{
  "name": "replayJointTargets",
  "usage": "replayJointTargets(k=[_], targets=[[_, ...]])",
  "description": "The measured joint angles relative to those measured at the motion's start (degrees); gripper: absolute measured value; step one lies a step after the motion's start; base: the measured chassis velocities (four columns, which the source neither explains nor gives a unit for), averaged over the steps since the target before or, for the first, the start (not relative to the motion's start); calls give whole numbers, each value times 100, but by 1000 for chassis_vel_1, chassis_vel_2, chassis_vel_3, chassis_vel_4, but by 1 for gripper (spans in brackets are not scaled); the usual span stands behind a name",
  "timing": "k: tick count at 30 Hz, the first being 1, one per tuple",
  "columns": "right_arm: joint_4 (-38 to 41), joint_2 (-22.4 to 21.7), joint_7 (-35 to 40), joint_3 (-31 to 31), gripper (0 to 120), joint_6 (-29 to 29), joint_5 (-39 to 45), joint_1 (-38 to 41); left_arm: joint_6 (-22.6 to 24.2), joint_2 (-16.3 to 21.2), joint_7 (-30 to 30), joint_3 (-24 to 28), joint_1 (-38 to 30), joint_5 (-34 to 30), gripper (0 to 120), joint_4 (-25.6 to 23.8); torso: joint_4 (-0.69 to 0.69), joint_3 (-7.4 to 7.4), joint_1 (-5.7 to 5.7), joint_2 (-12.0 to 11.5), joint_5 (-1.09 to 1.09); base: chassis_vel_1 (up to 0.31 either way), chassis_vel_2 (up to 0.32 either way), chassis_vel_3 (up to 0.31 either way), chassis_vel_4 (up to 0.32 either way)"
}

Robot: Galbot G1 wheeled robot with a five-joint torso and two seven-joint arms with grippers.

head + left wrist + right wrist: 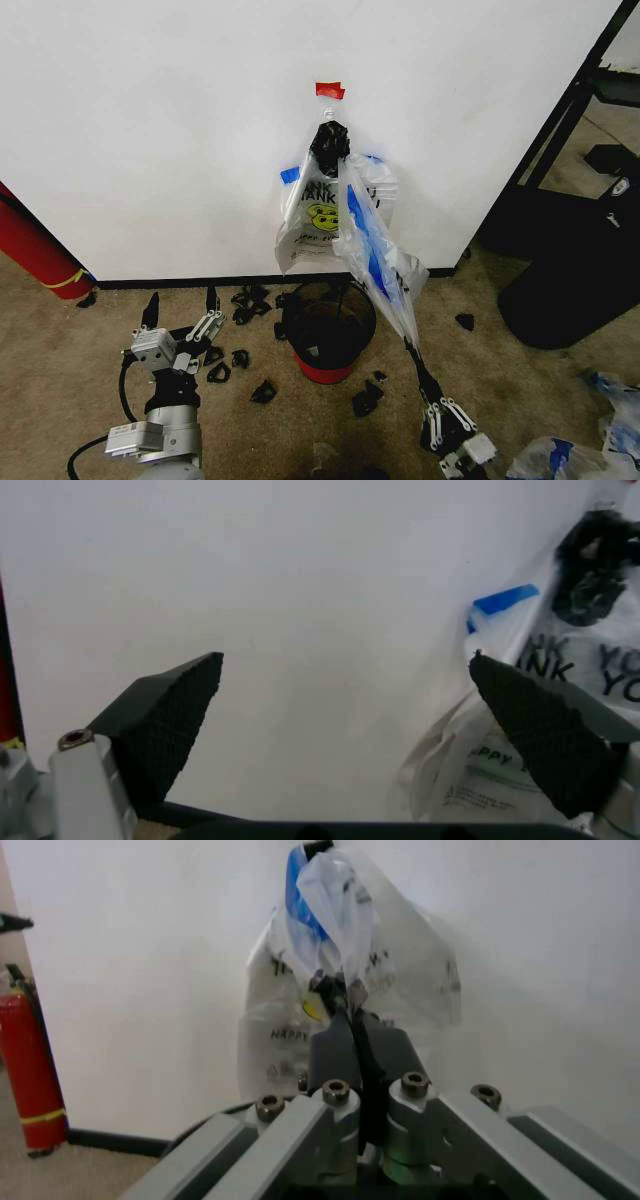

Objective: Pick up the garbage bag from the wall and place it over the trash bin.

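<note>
Garbage bag [372, 240]: pinched at lower corner by right gripper [410, 345], stretched from wall [150, 120] hook toward 5 o'clock, above trash bin [325, 330]. Left gripper [180, 315]: released, idle at 9 o'clock of bin. Step: pull-off. Next, judged: free bag from bundle [315, 215], spread over rim.

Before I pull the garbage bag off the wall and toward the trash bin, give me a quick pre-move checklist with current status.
1. Right gripper shut on the garbage bag: ok.
2. Bag free of the black knot on the wall: not ok, top edge hangs there.
3. Only one bag pinched: cannot tell.
4. Trash bin upright, mouth open below: ok.
5. Left gripper open, low, left of bin: ok.
</note>
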Motion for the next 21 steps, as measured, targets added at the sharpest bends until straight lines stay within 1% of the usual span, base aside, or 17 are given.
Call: replayJointTargets(k=[1,3,4,5,7,9,10,11,13,15,17,18,19,21], targets=[[0,0,0,0,0,0,0,0,0,0,0,0,0,0,98,0,0,0,0,0,0,0,0,0,0],[138,-31,156,-137,0,-367,-138,348,26,85,-11,42,-42,-30,98,16,-1,0,0,0,0,0,0,0,0],[157,-44,195,-172,0,-437,-171,436,38,112,-16,58,-46,-54,98,16,0,0,0,0,0,0,0,0,0],[223,-106,352,-338,0,-734,-253,820,120,265,-46,137,-40,-184,98,-4,2,0,0,0,1,0,0,0,0],[292,-151,533,-515,0,-1091,-268,1219,186,499,-72,211,-56,-296,97,-29,2,0,0,0,1,0,0,0,0],[332,-155,672,-639,0,-1418,-247,1567,249,734,-87,236,-133,-399,97,-54,2,1,0,0,0,0,0,0,0],[332,-155,672,-639,0,-1418,-247,1567,249,734,-87,236,-133,-399,97,-54,2,1,0,0,0,0,0,0,0],[339,-157,732,-672,0,-1571,-219,1716,313,871,-98,240,-197,-512,97,-93,2,1,0,0,-1,0,0,0,0],[325,-173,860,-729,0,-1853,-151,1980,477,1205,-126,251,-358,-830,97,-184,1,1,0,0,-1,0,0,0,0],[254,-198,947,-794,0,-2012,-119,2160,697,1628,-173,275,-590,-1256,97,-300,2,1,0,0,-1,0,0,0,0],[158,-224,994,-840,0,-2088,-120,2281,1025,2148,-254,336,-934,-1919,97,-432,2,1,0,0,-2,0,0,0,0],[158,-224,994,-840,0,-2088,-120,2281,1025,2148,-254,336,-934,-1919,97,-432,2,1,0,0,-2,0,0,0,0],[109,-230,1002,-857,0,-2096,-138,2324,1189,2381,-299,368,-1155,-2278,97,-509,1,1,1,-1,-2,0,0,0,0],[64,-235,1008,-887,0,-2099,-152,2362,1335,2583,-337,373,-1339,-2632,97,-597,-3,1,1,0,-4,0,0,0,0]])
